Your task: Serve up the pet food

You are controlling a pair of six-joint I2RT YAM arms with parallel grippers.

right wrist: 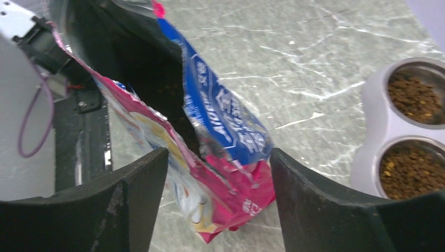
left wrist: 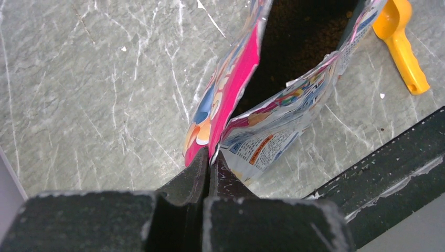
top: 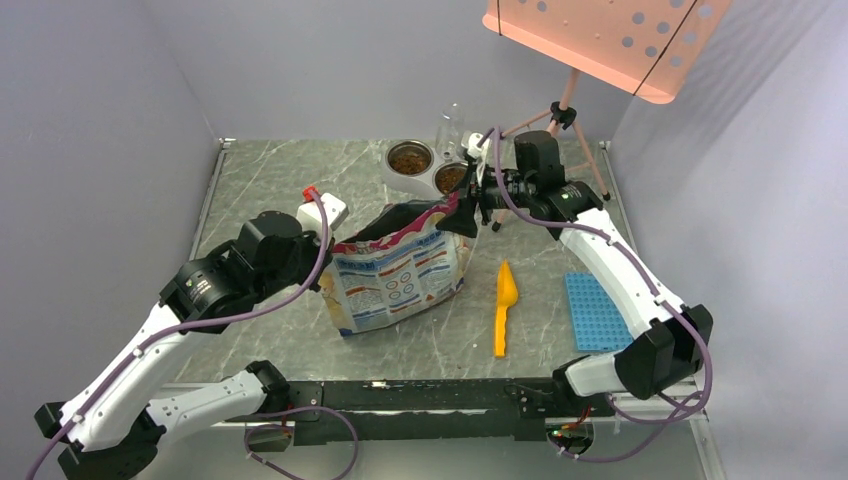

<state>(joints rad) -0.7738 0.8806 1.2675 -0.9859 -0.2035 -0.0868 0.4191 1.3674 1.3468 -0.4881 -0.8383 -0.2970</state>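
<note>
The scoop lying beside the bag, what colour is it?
The scoop is plain yellow-orange, shown best in the top external view.

hand (left wrist: 209, 165) clamped on bag (left wrist: 273, 131), pet food (left wrist: 315, 37) inside

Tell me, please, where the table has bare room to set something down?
Bare: the far-left table corner, bordered by wall, bowls and bag; also the strip between scoop and blue mat. Crowded: between bag and bowls, around the right gripper.
</note>
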